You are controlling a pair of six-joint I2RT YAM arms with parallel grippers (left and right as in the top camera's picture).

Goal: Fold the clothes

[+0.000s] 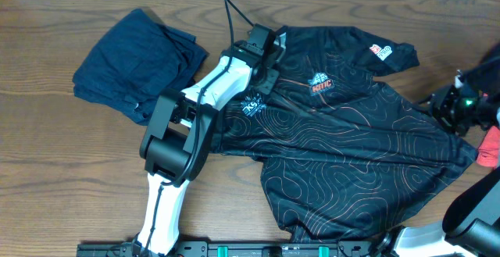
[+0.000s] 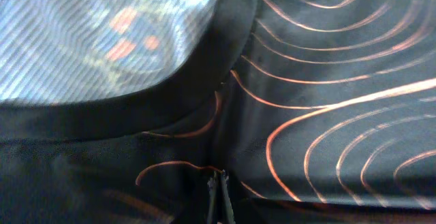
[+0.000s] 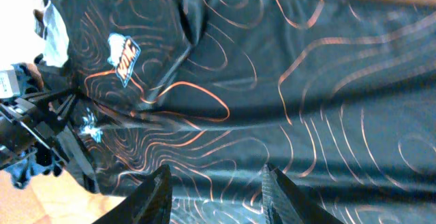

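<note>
Item: black jersey (image 1: pixel 351 148) with orange contour lines, spread logo side up on the wooden bench (image 1: pixel 62 171), its neck under the left end effector (image 2: pixel 218 195) and its body beneath and ahead of the right end effector (image 3: pixel 218 191). Left end effector is clenched, tips pinched together on a crease of the jersey just beside the light-blue inner collar (image 2: pixel 88 40). Right end effector is released, its fingers (image 3: pixel 158 193) standing apart above the cloth — a folded dark blue garment (image 1: pixel 137 62) lies to the left of the left end effector.
</note>
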